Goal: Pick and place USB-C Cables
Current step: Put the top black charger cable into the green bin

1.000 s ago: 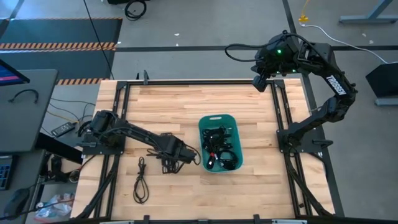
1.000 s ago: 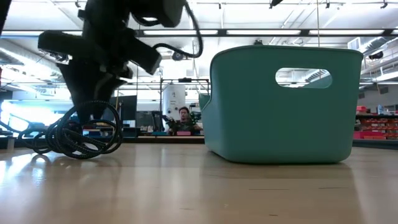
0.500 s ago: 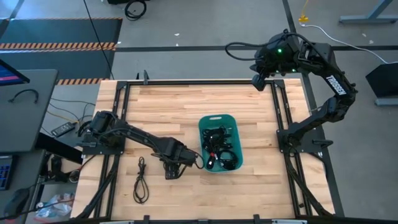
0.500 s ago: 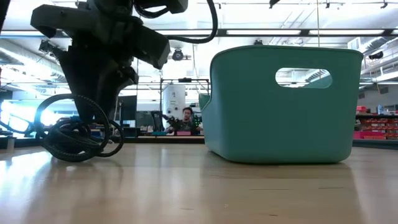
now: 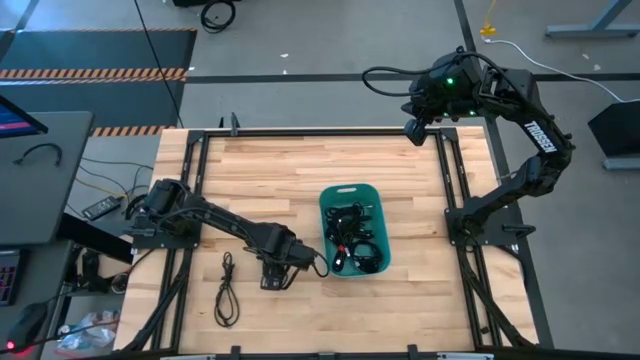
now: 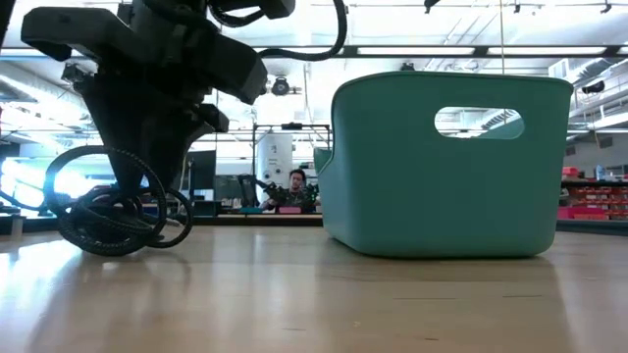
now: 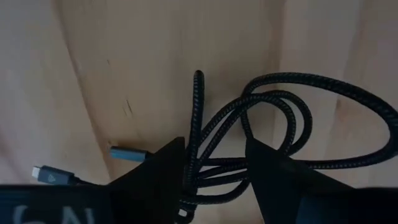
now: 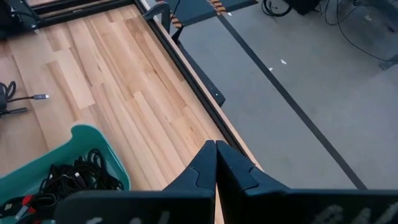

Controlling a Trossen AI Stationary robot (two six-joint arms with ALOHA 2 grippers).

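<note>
My left gripper (image 5: pixel 275 272) stands over the wood left of the teal tub (image 5: pixel 325 215), pointing down and part open around a coiled black USB-C cable (image 6: pixel 108 211). In the left wrist view that cable's loops (image 7: pixel 280 118) spread over the boards and its two plugs (image 7: pixel 127 154) lie beside my fingers. A second cable (image 5: pixel 227 290) lies stretched out on the table nearer the left edge. Several more cables (image 5: pixel 352 245) are heaped inside the tub. My right gripper (image 8: pixel 216 146) is shut and held high over the table's far right corner (image 5: pixel 415 128). My left gripper has several strands of the coil (image 7: pixel 208 168) between its two fingers (image 7: pixel 165 171), coming from above and pointing down. The coil lies below the fingers with one big loop standing upright (image 6: pixel 103 172). The lowest loops (image 6: pixel 108 245) touch the table.
The tub (image 6: pixel 442 176) stands right of the table's middle, with a handle slot in its wall. Bare wood lies along the far half and along the near edge. Black frame rails run along both sides. A person sits far behind the table in the low view (image 6: pixel 291 186).
My left gripper has moved toward the table's near edge and slightly away from the tub, turning a little as it went. The coiled cable has gone along with it, staying between its part-open fingers and keeping low on the wood.
</note>
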